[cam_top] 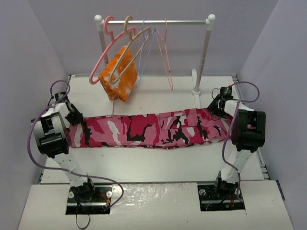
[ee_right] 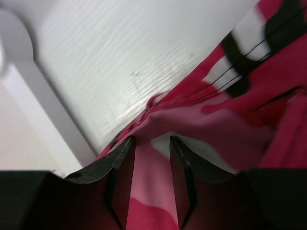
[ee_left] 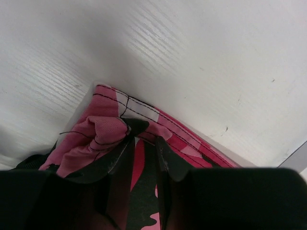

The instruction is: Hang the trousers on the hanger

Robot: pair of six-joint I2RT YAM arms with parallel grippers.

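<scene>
Two ends of trousers (cam_top: 148,130) pinched: left gripper (ee_left: 144,141), right gripper (ee_right: 152,143).

A white-posted silver clothes rail (cam_top: 158,21) carries a thick pink plastic hanger (cam_top: 101,60), a thin blue wire hanger (cam_top: 142,48), a thin pink wire hanger (cam_top: 168,62) and an orange-and-white cloth (cam_top: 122,72).

Overhead light: bright, even, diffuse.
Shadow: soft, faint, beneath trousers (cam_top: 148,130) on desk (cam_top: 144,163).
Right wrist view: close fabric blurred.
Left wrist view: left pincer (ee_left: 145,141) dark, underexposed.
</scene>
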